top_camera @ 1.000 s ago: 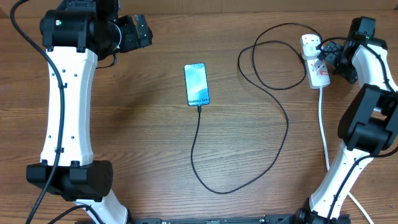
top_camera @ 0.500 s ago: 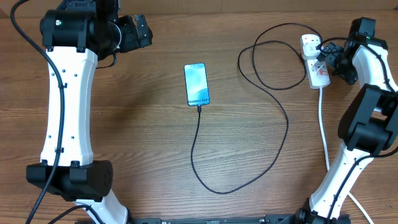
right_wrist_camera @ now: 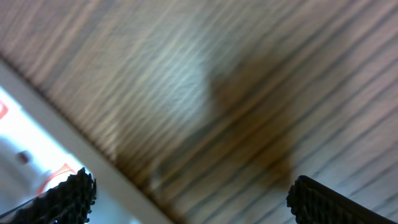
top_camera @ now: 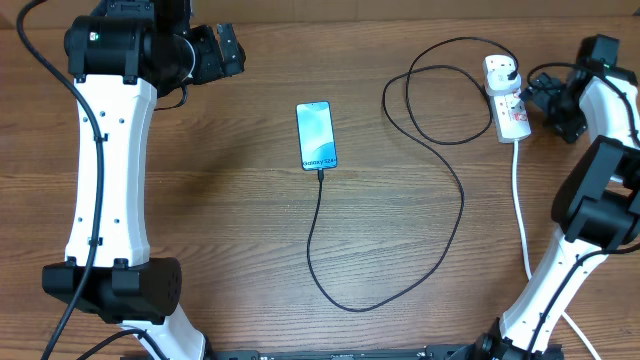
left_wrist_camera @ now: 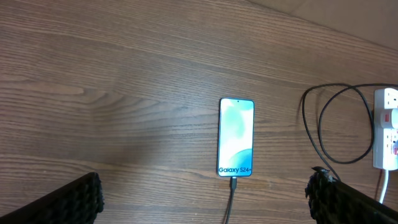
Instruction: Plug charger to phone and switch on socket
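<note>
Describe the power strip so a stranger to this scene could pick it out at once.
Start at the wooden table and go to its far right side. The socket is the white elongated strip lying there. Red switch marks and a thick white cord set it apart from the thin black charger looping beside it.

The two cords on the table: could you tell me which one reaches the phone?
The thin black charger cable, whose tip meets the phone at its bottom edge; the thick white cord merely leaves the socket.

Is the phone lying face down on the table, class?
No, the phone lies screen up, with its blue-teal display and the dark text at its bottom edge plainly visible in the left wrist view.
</note>
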`<state>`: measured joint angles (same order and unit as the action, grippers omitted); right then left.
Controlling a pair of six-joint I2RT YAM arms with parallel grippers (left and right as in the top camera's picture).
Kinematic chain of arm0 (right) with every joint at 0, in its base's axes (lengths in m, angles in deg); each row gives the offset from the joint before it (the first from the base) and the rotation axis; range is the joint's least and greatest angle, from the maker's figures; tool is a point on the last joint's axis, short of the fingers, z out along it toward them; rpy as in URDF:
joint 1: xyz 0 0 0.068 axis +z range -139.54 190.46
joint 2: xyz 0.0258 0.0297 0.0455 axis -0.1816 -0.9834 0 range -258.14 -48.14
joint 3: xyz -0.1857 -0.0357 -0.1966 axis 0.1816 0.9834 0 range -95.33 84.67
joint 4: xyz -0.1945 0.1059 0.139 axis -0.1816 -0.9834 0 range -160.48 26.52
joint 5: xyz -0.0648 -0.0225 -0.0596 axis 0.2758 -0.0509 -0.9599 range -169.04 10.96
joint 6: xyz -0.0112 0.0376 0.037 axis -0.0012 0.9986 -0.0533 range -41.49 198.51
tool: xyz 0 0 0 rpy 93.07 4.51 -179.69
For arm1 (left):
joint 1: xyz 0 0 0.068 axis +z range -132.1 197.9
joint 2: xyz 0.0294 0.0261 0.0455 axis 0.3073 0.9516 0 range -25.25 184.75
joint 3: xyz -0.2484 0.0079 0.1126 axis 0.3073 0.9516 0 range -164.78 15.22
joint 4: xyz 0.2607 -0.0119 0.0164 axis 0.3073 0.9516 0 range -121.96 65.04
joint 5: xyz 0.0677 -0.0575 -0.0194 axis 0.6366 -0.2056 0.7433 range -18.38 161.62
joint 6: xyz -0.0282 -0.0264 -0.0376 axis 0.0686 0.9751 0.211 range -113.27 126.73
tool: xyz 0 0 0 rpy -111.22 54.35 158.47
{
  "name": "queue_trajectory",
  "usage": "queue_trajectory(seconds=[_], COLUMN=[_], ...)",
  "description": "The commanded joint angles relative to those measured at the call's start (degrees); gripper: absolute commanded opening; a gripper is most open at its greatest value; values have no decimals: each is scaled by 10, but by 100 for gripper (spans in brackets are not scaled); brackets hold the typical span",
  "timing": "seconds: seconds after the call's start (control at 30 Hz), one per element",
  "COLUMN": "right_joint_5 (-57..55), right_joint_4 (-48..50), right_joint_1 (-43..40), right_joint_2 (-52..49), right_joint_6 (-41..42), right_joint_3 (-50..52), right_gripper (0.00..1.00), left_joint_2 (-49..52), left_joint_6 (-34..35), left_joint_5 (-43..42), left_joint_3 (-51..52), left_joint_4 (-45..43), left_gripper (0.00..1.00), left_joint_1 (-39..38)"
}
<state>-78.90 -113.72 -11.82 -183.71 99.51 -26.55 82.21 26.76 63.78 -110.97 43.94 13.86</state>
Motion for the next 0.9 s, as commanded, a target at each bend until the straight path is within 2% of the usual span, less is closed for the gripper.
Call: queue_trajectory(seconds=[0.0, 0.87], right_joint_5=[11, 47], right_joint_4=[3, 35], right_joint_1=[-3, 14], right_joint_2=[-11, -11], right_joint_6=[2, -2], right_joint_3=[-10, -2], right_gripper=[100, 100], left_joint_2=[3, 3], left_joint_6=[10, 10], left_joint_5=[8, 8], left_joint_3=[1, 1], left_joint_4=[2, 2], left_gripper=[100, 100], left_joint_1=[-2, -2])
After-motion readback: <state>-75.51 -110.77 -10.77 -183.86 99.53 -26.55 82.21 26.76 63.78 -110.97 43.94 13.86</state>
